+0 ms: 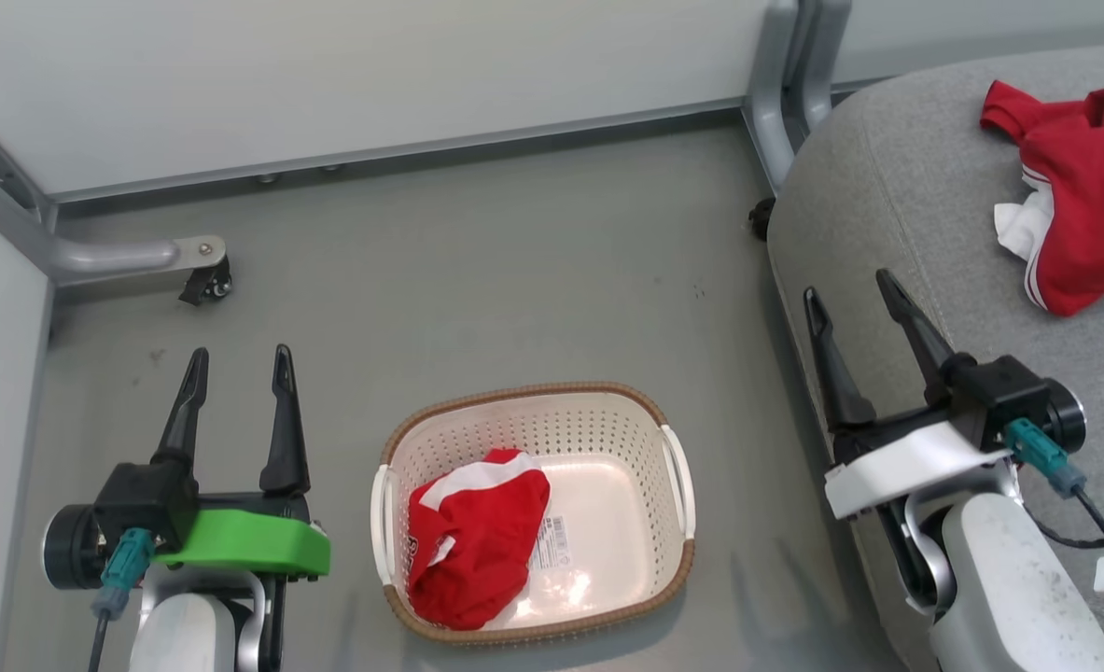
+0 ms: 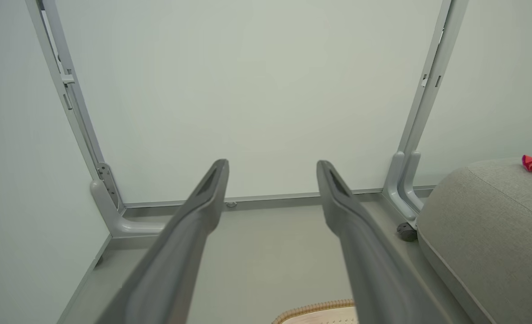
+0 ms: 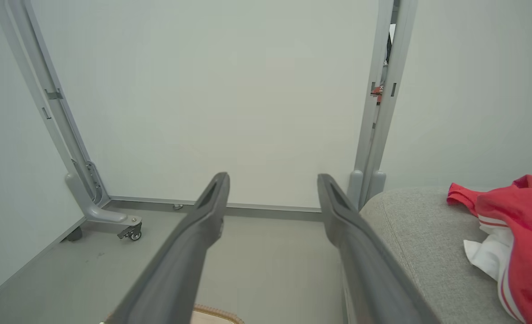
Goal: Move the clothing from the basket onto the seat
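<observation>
Down on the floor [image 1: 514, 261], between the two arms: the basket [image 1: 533, 390], and bunched against its left wall, one red garment [image 1: 477, 546] with a broad white band, covering part of the label sticker [image 1: 552, 546] on the bottom. Up to the right, on the seat [image 1: 887, 215]: the red jersey [image 1: 1088, 215], already landed, crumpled, white cloth poking out beneath. Half done by the look of it, one piece to go.

Looks soft, light and floppy, nothing stiff, nothing fragile; probably sags and trails once lifted. Best pinched at the raised fold by the white band, at the thickest heap of cloth, for a bite through several layers instead of one slick sheet. Worth minding the hem against the woven-look rim on the way out.

Over at the basket's left side, the left gripper [image 1: 240, 353]: fingers [image 1: 283, 420] spread wide, holding nothing, pointing off toward the wall [image 1: 374, 75]. By the seat's left edge, the right gripper [image 1: 847, 285]: just as wide, just as empty. Leaves the garment behind and below both sets of fingertips, closer to the left pair, touching neither. Calls for drawing back and dipping down into the basket before any squeeze.
</observation>
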`<state>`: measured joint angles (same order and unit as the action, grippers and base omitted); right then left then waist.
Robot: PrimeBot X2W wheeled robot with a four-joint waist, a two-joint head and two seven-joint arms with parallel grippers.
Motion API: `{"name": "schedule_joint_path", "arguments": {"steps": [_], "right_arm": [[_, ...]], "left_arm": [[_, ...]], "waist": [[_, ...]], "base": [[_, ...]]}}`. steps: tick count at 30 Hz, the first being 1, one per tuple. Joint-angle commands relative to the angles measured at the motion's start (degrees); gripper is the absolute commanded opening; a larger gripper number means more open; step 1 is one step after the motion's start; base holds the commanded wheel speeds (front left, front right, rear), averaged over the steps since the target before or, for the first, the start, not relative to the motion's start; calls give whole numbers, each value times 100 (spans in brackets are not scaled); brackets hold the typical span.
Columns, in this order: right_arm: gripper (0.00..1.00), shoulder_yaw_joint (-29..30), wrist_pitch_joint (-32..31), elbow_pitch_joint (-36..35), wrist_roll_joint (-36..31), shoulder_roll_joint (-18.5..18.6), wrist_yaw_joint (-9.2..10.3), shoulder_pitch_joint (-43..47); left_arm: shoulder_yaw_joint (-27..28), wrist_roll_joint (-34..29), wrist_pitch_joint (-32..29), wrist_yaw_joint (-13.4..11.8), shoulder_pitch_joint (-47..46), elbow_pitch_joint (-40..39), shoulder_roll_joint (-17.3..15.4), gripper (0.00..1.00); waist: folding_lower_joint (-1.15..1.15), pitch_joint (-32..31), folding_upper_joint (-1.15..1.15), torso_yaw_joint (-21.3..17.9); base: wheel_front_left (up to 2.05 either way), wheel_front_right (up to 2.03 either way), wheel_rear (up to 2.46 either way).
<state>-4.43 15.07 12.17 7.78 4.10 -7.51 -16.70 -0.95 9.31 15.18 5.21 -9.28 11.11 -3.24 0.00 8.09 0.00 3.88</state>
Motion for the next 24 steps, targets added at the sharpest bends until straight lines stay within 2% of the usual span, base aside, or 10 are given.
{"name": "schedule_joint_path", "arguments": {"steps": [1,16,24], "right_arm": [[100,-5,15,-61,-35,-5,4,147],[100,169,15,-559,-88,-114,4,1026],[100,199,15,-683,120,-113,4,1308]], "left_arm": [[10,-68,-5,26,129,-32,12,100],[91,-90,-6,-25,523,-209,34,100],[74,-60,-6,-63,645,-224,35,100]], "waist": [[0,-123,0,92],[0,-374,0,151],[0,-441,0,172]], "base": [[0,0,0],[0,0,0],[0,0,0]]}}
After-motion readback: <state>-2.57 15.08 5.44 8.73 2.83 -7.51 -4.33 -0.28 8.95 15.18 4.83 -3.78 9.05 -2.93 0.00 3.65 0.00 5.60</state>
